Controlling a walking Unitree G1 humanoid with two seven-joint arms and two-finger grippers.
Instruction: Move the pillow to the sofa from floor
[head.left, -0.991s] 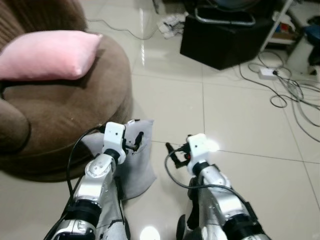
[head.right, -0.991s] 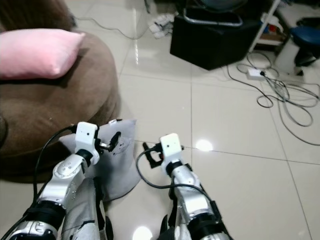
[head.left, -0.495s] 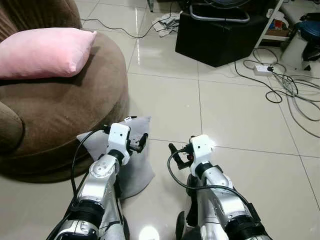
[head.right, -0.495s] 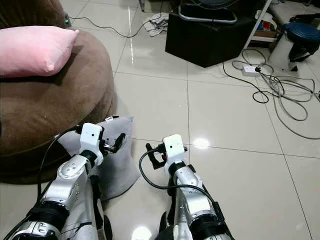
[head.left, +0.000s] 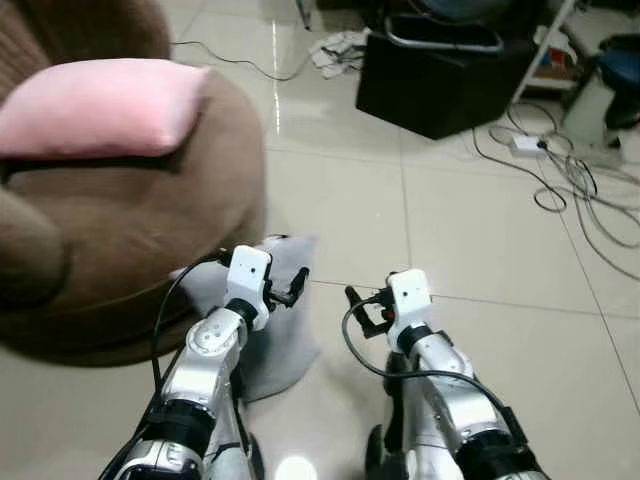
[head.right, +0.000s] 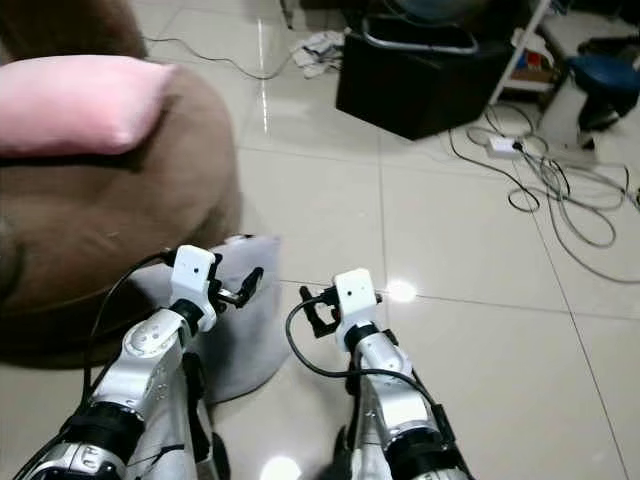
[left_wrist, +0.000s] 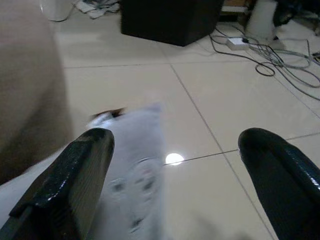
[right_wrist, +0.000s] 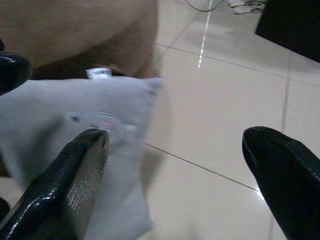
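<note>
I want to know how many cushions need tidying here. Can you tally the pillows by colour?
Pink pillow, on the brown sofa: 1
Grey pillow, on the floor against the sofa, below the open left gripper: 1
Total: 2

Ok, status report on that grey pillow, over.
Both grippers, left and right, open, empty. Grey pillow on floor against brown sofa. Pink pillow occupies seat.

Pillow (head.left: 285, 330) lies on the floor (head.left: 470, 250) against the sofa (head.left: 120, 230) base, sofa to its left. Second pillow (head.left: 100, 105) on the sofa seat. Box (head.left: 445, 75) behind; cables (head.left: 575, 185) far right. Left gripper (head.left: 292, 285) above the floor pillow; right gripper (head.left: 358, 308) to its right, both spread.
</note>
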